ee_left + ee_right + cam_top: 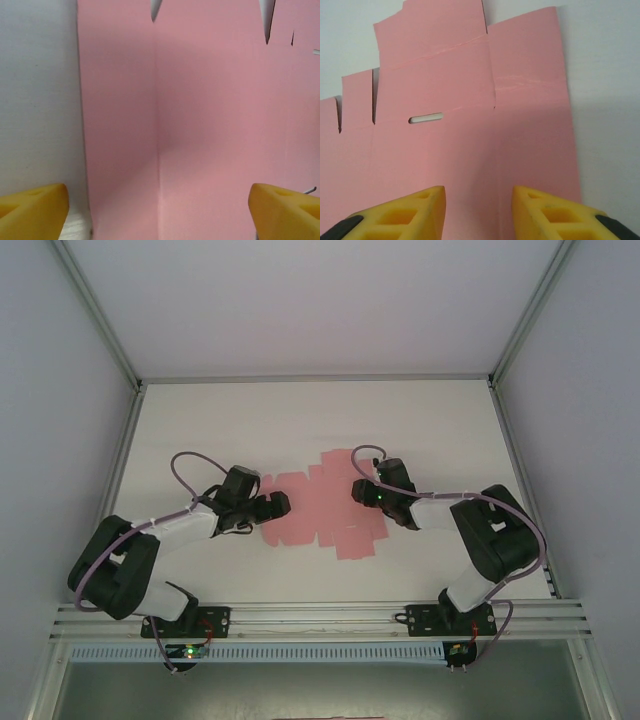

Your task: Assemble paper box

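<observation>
Nearest to me, an aluminium rail (320, 612) runs along the front edge of the white bench (200, 420), with both arm bases bolted to it. A small green light glows at the left base.

The left arm (150, 540) folds at its elbow and reaches inward and to the right, with a purple cable (185, 465) looping over it. The right arm (490, 530) does the same from the other side, reaching left.

Between them lies the paper box (330, 525), a flat pink die-cut sheet spread on the middle of the bench, with its tabs and flaps unfolded.

The left end effector (280, 505) sits low over the sheet's left edge. In its wrist view (160, 215) the yellow fingertips (32, 210) stand wide apart, one over bare bench and the other over the pink card (210, 125), beside a crease.

The right end effector (360, 490) hangs over the sheet's upper right part. In its wrist view (479, 210) its fingertips (405, 215) are drawn fairly narrow, with a gap between them and flat card (445, 150) showing through. Beyond them I can see a small slot (426, 118) cut in the sheet.

Farther back are bare bench and the plain white walls (300, 300) of the enclosure.
</observation>
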Robot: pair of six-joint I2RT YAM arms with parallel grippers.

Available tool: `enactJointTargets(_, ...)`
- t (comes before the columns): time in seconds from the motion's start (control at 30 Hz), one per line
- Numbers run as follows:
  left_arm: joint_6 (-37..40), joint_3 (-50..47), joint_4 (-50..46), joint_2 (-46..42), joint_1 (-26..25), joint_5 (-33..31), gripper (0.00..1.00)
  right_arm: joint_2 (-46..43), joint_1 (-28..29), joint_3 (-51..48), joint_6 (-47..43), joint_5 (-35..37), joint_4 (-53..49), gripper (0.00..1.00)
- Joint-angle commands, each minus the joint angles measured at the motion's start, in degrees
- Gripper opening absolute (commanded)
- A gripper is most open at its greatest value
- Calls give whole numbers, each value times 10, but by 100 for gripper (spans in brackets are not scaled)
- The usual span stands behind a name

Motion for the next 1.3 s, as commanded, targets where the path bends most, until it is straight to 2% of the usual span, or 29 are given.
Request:
enactJointTargets(0.0, -22, -11, 122, 19, -6, 87, 86, 42, -4, -30, 16, -30, -38, 40)
enactJointTargets(0.13, -47, -52, 234, 6, -6, 112, 76, 57, -5, -46, 23, -43, -12, 39)
enactJointTargets(0.2, -66, -67, 280, 4, -6, 116, 61, 61, -7, -55, 28, -49, 3, 39)
enactJointTargets(0.23, -70, -72, 297, 4, -6, 119, 57, 62, -8, -60, 28, -57, 13, 39)
enactJointTargets(0.27, -73, -75, 311, 4, -6, 119, 47, 60, -9, -64, 27, -67, 23, 39)
enactJointTargets(0.4, -72, -74, 330, -3, -6, 119, 15, 35, -20, -76, 22, -86, 34, 39)
enactJointTargets(0.43, -65, -69, 316, -9, -6, 114, 1, 25, -25, -77, 21, -90, 31, 39)
enactJointTargets(0.53, -25, -60, 264, -47, -8, 98, 0, -24, -55, -82, 13, -131, 34, 42)
enactJointTargets(0.7, 32, -74, 231, -164, -8, 95, 0, -182, -124, -54, -25, -206, -21, 63)
enactJointTargets(0.87, 17, -98, 238, -307, -7, 124, 0, -381, -174, -68, -52, -214, -52, 87)
enactJointTargets(0.93, -2, -106, 243, -370, -8, 126, 0, -437, -194, -73, -46, -254, -51, 92)
enactJointTargets(1.0, -13, -113, 251, -426, -8, 129, 0, -460, -208, -63, -30, -332, -46, 93)
enactJointTargets(1.1, -18, -112, 239, -489, -10, 131, 0, -467, -210, -51, 1, -404, -10, 94)
enactJointTargets(1.27, -36, -120, 272, -511, -10, 148, 0, -424, -208, -46, 109, -503, 129, 89)
